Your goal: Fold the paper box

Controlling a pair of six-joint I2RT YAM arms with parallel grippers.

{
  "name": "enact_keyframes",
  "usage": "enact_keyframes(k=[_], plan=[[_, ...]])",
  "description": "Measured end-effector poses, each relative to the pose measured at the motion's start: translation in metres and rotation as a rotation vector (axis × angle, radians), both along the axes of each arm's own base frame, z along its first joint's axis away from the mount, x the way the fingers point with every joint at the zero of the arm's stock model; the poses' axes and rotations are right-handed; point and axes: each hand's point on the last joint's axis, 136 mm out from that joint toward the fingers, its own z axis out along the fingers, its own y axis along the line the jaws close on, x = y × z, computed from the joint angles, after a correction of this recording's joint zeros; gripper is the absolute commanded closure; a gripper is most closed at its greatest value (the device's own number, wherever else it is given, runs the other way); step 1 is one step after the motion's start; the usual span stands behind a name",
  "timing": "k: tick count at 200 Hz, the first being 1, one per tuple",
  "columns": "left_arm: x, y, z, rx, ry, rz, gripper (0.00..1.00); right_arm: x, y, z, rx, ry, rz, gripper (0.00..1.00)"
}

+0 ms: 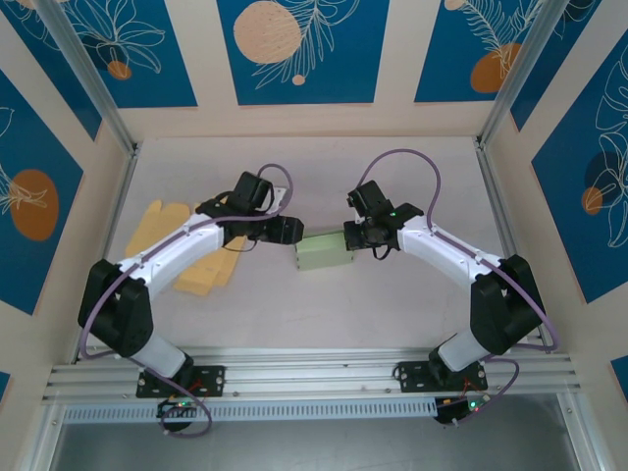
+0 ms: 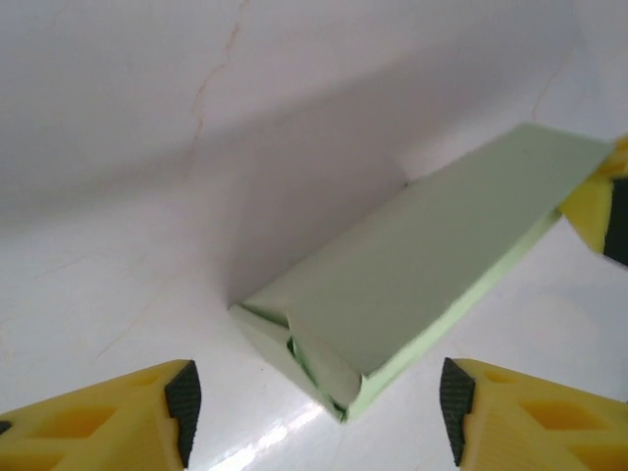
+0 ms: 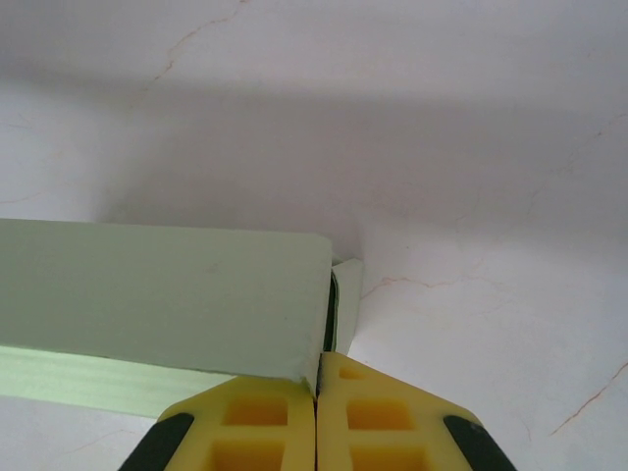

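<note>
A pale green paper box (image 1: 326,252) lies on the white table between the two arms, folded into a long closed shape. In the left wrist view its near end (image 2: 324,363) shows tucked flaps that gape a little. My left gripper (image 1: 285,233) stands open just off that end, its fingers (image 2: 319,412) apart on either side of the box corner and touching nothing. My right gripper (image 1: 355,235) is at the box's other end. There its fingers (image 3: 316,392) are pressed together on the edge of the box's end wall (image 3: 324,324), beside a small loose flap (image 3: 346,299).
Flat yellow sheets (image 1: 186,250) lie on the table to the left, under the left arm. Metal frame posts (image 1: 496,103) stand at the back corners and a rail (image 1: 314,378) runs along the near edge. Patterned walls enclose the table.
</note>
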Motion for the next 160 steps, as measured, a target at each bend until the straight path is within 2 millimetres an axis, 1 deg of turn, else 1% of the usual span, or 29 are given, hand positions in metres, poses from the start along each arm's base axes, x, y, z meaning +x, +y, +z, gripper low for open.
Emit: enact_keyframes(k=[20,49,74,97,126,160], plan=[[0.005,-0.003,-0.007,-0.048,0.005,0.053,0.37,0.000,0.000,0.000,0.000,0.000,0.000,0.92],[0.011,-0.007,-0.009,-0.109,0.002,0.105,0.36,0.000,0.001,0.000,0.003,-0.003,0.001,0.92],[0.011,-0.009,-0.014,-0.146,0.019,0.133,0.37,0.001,0.001,0.000,0.005,-0.005,0.001,0.92],[0.009,-0.012,-0.019,-0.177,0.036,0.144,0.42,0.001,0.001,0.000,0.006,-0.007,0.001,0.92],[0.005,-0.016,-0.023,-0.225,0.057,0.152,0.53,0.001,0.002,0.000,0.007,-0.008,0.002,0.92],[0.004,-0.018,-0.026,-0.275,0.061,0.169,0.58,0.002,0.002,-0.001,0.011,-0.014,0.002,0.92]])
